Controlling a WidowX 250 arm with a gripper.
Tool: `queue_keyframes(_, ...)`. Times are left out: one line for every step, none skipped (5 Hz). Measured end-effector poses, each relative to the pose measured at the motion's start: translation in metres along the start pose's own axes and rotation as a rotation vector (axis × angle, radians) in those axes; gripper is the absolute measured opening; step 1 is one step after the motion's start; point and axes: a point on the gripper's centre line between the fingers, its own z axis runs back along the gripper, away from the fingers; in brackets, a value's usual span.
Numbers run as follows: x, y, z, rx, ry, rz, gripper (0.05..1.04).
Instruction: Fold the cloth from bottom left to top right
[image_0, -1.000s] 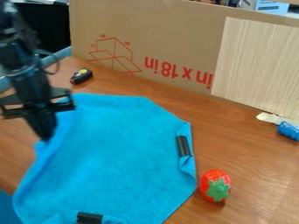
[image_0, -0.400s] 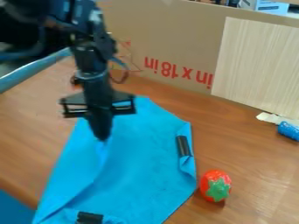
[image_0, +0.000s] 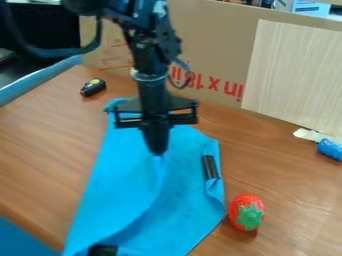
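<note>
At the left, the brown tabletop (image_0: 40, 145) is running bare toward its near edge, and a small black object with a yellow patch (image_0: 93, 87) is lying on its far part. The blue cloth (image_0: 120, 175) is coming next, spreading from far to near across the middle, its left side folding over toward the right. At its near end a black clip (image_0: 103, 250) is sitting, partly hiding under the cloth. I am hanging my pincer (image_0: 157, 151) over the cloth's far half, its tips together and clamping a pinch of the cloth, which is rising to them; a loose crease is trailing from there toward the near side. Behind my arm, an upright cardboard sheet (image_0: 207, 35) is bearing red print. Right of the pincer, another black clip (image_0: 210, 167) is gripping the cloth's right edge. Just beside that edge, nearer, a red toy strawberry (image_0: 241, 203) is resting. Farther right, a pale wood-grain panel (image_0: 294, 70) is standing against the cardboard, and a blue roll (image_0: 330, 149) is lying near its foot
</note>
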Motion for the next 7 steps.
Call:
queue_keyframes(-0.005,-0.013,-0.003,-0.004,0.01,-0.001,0.055)
queue_keyframes(-0.01,-0.025,-0.013,-0.011,0.034,0.005,0.055)
queue_keyframes(-0.015,-0.037,-0.016,-0.041,0.034,-0.009,0.08)
queue_keyframes(-0.021,-0.036,-0.024,-0.046,0.009,0.009,0.213)
queue_keyframes(-0.028,-0.031,-0.01,-0.079,-0.022,-0.001,0.468)
queue_keyframes(-0.046,-0.028,0.018,-0.148,-0.015,-0.081,0.774)
queue_keyframes(-0.061,-0.017,0.064,-0.265,-0.045,-0.169,0.993)
